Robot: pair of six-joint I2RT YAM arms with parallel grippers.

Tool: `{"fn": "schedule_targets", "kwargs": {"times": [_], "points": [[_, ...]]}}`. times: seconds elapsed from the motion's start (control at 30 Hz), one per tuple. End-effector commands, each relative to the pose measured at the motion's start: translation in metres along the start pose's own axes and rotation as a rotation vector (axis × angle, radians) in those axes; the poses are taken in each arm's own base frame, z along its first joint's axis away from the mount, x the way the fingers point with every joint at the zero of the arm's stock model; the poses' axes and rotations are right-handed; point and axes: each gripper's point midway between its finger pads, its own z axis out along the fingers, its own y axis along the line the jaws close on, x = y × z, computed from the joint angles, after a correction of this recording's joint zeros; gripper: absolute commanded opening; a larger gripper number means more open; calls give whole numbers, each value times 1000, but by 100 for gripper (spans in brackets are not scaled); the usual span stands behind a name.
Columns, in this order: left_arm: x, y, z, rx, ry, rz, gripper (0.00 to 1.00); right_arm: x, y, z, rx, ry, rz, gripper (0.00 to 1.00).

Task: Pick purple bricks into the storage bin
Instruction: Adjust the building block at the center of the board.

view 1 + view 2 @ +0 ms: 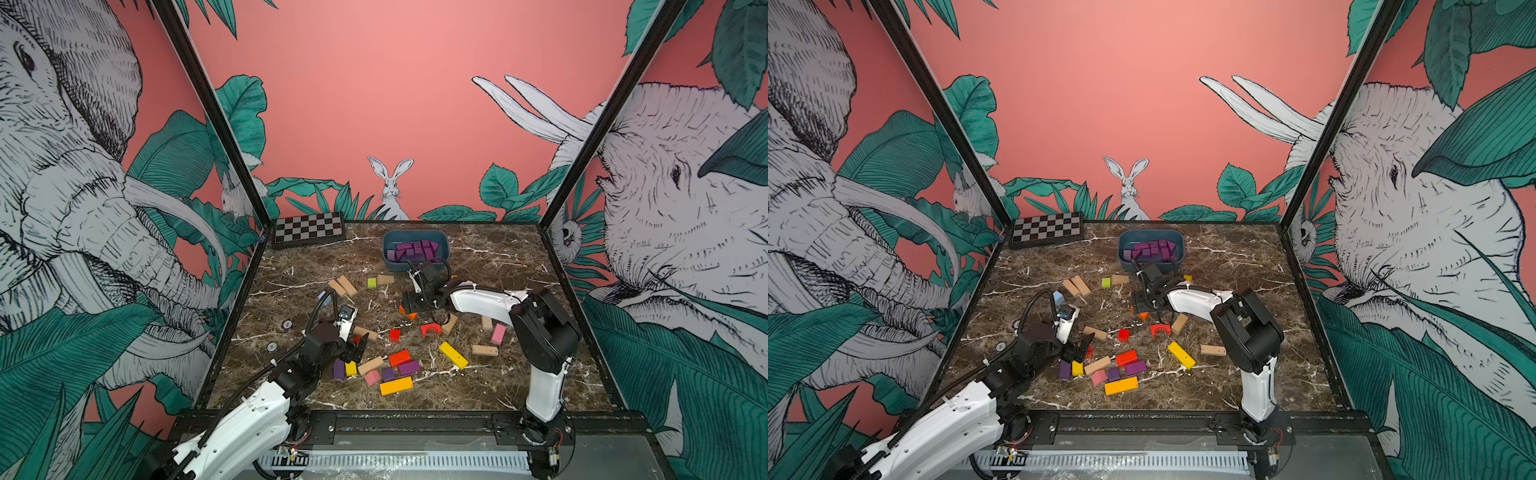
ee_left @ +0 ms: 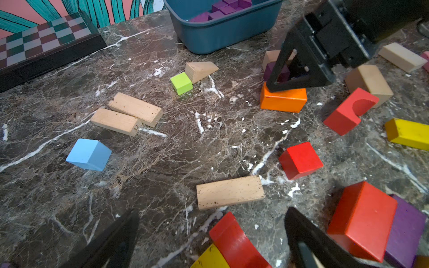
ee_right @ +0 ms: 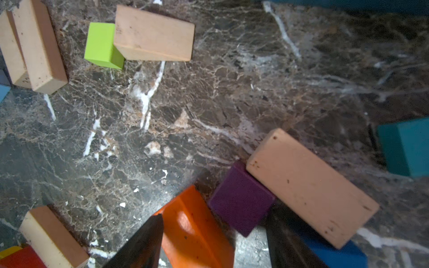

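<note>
Dark brown marble tabletop (image 1: 498, 291) w/ white veins, boxed in by pink jungle-mural walls. Shallow dark blue-grey plastic storage bin (image 1: 390, 254) sits far centre. Flat black-and-white checkerboard box (image 1: 309, 228) is in the far left corner.

The bin holds a heap of small matte purple wooden bricks (image 1: 415, 249), clear in both top views (image 1: 1152, 249) & in the left wrist view (image 2: 222, 10).

Not yet binned: three purple ones in the mixed-colour cluster near left-centre. These are an upright purple block (image 1: 338, 369), a small purple cube (image 1: 387, 374) & a purple bar (image 1: 409, 367). A fourth, a lone purple cube (image 3: 241, 201), lies mid-table just near of the bin, touching a pale plain-wood bar (image 3: 311, 185).

Right gripper (image 1: 409, 311) points down at that spot, jaws part open. In the right wrist view the lone purple cube lies on the marble btwn the two fingers, next to an orange wooden block (image 3: 195, 232). One finger overlaps the orange block, and the left wrist view shows its tip at that block's top edge. No grip on anything, cube flat on the table.

Left gripper (image 1: 356, 349) is near left, by the far edge of the cluster. Jaws spread fully wide, nothing held. A red wooden arch block (image 2: 234, 241) shows btwn its fingers in the left wrist view.
</note>
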Motion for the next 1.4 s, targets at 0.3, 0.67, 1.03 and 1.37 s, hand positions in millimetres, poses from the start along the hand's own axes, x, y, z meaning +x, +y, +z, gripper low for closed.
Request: {"fn": "schedule_targets", "kwargs": {"times": [0.3,0.67,1.03,1.37], "points": [[-12,2,-3,-5,-43,-15,99,-16,-7,16,39,-34,36,66],[-12,1,-3,-4,-45,-18,99,-13,-12,19,49,-25,41,61],[-12,1,-3,0,-47,-17,99,-18,-11,29,-86,-76,154,62],[-12,0,-2,1,-42,-15,99,-13,-16,26,-99,-74,175,61]]}}
